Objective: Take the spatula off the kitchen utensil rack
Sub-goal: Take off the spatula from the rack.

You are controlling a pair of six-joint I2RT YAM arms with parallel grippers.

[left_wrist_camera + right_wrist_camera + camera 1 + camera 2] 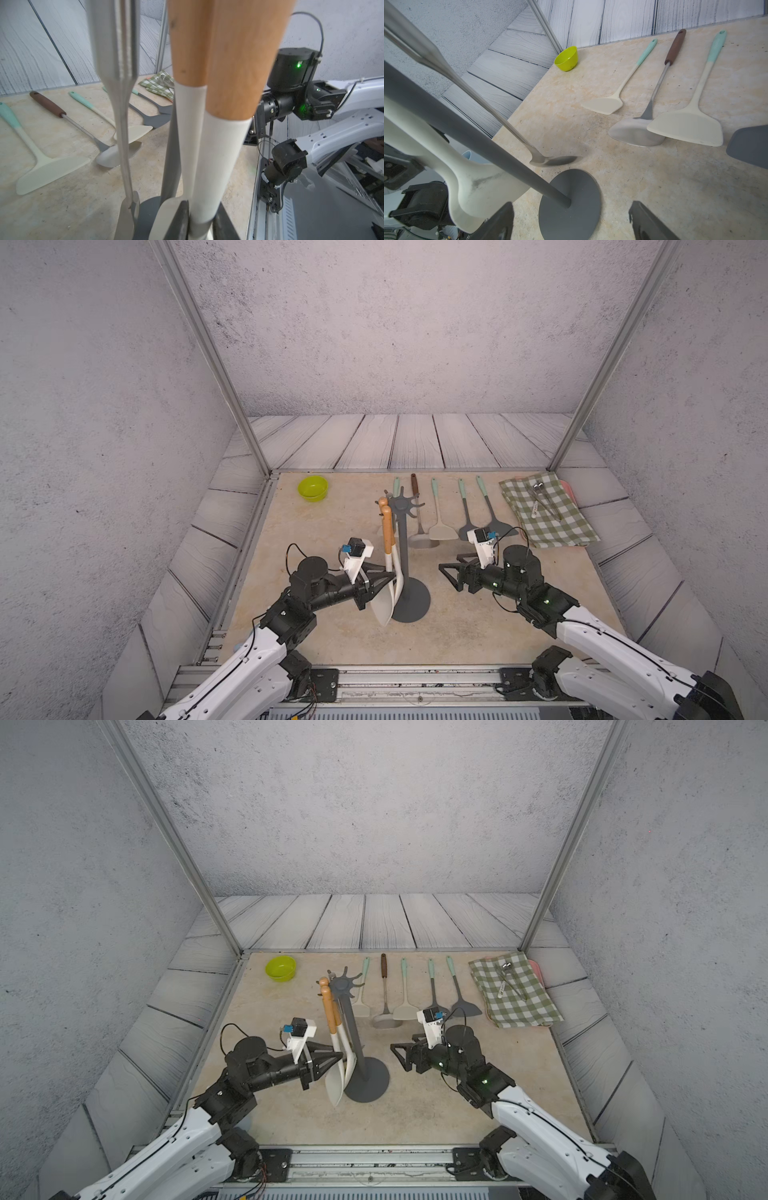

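The kitchen utensil rack (402,556) (352,1036) is a dark grey pole on a round base (571,209), standing mid-table. Two spatulas with wooden handles and white necks hang from its left side, close together. My left gripper (388,574) (201,209) is shut on the white neck of the nearer spatula (387,531) (216,155), just above its blade (383,605). The second spatula (187,124) hangs right beside it. A thin metal utensil (122,104) also hangs from the rack. My right gripper (449,576) (571,218) stands open to the right of the base, holding nothing.
A green bowl (313,488) sits at the back left. Several utensils (440,510) lie in a row behind the rack. At the back right lies a checked cloth (548,510) with metal cutlery on it. Metal frame posts stand at both back corners.
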